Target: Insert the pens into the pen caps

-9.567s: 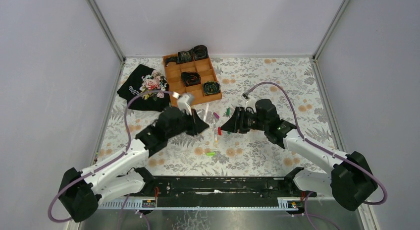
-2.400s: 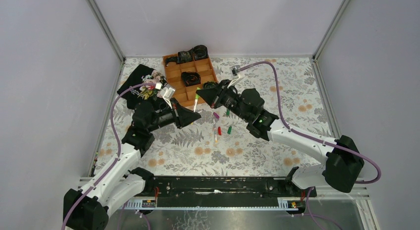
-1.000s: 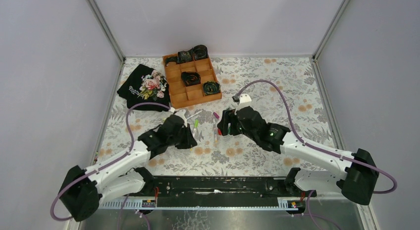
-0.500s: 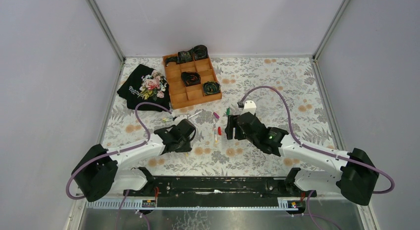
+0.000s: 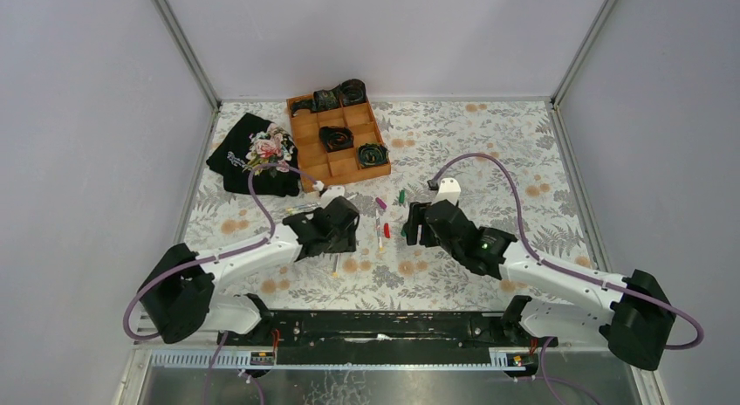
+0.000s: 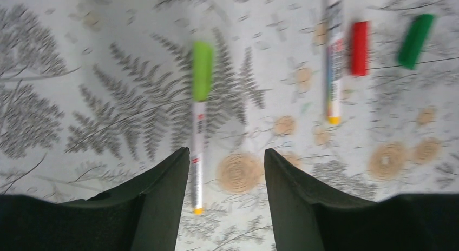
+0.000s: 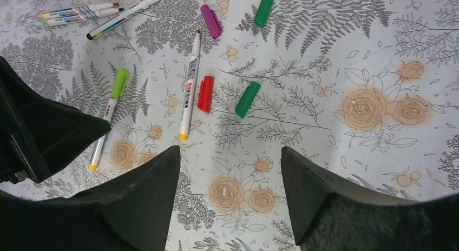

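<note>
We see one capped pen (image 6: 198, 126) lying loose by our open left gripper (image 6: 226, 153).

The pen wears a lime green cap and lies near the middle of the tabletop (image 7: 379, 56). It sits in the gap between the jaws, close to one finger, and we cannot tell if they touch. The jaws stand apart and hold nothing. From above, the gripper hides most of the pen. The left wrist picture is blurry and cuts off the top of the bare pen (image 6: 333, 72). Just beside it lie a red cap (image 6: 359, 47) and a dark green cap (image 6: 415, 40). A magenta cap (image 7: 211, 21) lies farther back. Three more pens (image 7: 81, 12) lie toward the left edge. Our right gripper (image 7: 227, 153) hangs above, wide open and empty.
</note>
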Robot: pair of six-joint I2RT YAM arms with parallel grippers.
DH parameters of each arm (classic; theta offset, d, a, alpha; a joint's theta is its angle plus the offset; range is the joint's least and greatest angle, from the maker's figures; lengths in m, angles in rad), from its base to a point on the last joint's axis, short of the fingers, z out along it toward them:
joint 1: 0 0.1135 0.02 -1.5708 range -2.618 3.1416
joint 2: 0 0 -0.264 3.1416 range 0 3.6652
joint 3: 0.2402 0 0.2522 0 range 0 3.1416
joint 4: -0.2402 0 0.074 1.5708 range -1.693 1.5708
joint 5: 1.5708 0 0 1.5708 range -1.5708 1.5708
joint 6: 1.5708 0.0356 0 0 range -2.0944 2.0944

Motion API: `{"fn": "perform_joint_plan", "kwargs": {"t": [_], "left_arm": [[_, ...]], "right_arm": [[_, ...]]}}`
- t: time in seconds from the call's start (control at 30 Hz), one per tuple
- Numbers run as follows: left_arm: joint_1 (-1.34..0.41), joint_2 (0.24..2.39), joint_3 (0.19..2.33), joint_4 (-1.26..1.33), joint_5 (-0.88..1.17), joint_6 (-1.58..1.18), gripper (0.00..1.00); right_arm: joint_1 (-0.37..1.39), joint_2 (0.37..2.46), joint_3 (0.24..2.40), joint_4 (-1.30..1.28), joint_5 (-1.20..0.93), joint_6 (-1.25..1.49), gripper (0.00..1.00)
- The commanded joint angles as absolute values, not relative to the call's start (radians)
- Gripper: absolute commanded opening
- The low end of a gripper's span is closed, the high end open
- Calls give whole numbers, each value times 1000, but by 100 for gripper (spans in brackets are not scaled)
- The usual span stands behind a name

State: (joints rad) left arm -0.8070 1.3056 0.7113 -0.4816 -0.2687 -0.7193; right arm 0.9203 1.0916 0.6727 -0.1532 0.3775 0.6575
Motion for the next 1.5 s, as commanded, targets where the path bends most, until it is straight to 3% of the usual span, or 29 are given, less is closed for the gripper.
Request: {"fn": "perform_joint_plan", "kwargs": {"t": [0.0, 0.2, 0.33, 0.73, 0.97, 1.1, 1.33, 1.47], "left_arm": [[-851, 1379, 813, -370, -274, -688, 52], [-889, 1548, 944, -336, -234, -657, 51], [-896, 1632, 999, -333, -232, -640, 45], [-906, 1747, 1010, -314, -220, -578, 40], [-904, 1765, 989, -380, -289, -584, 17], [-894, 1740, 934, -402, -326, -611, 0], [-892, 1516, 764, -300, -304, -656, 0], [-891, 1284, 645, -140, -172, -603, 0]], "right_arm": [[907, 1057, 676, -177, 451, 641, 73], [904, 1024, 671, -189, 465, 635, 71], [903, 1010, 667, -190, 466, 633, 71], [902, 1003, 660, -185, 465, 629, 64], [901, 1002, 656, -185, 459, 641, 60], [902, 996, 648, -182, 458, 647, 60], [899, 999, 635, -122, 386, 670, 61], [860, 986, 610, -27, 271, 701, 71]]}}
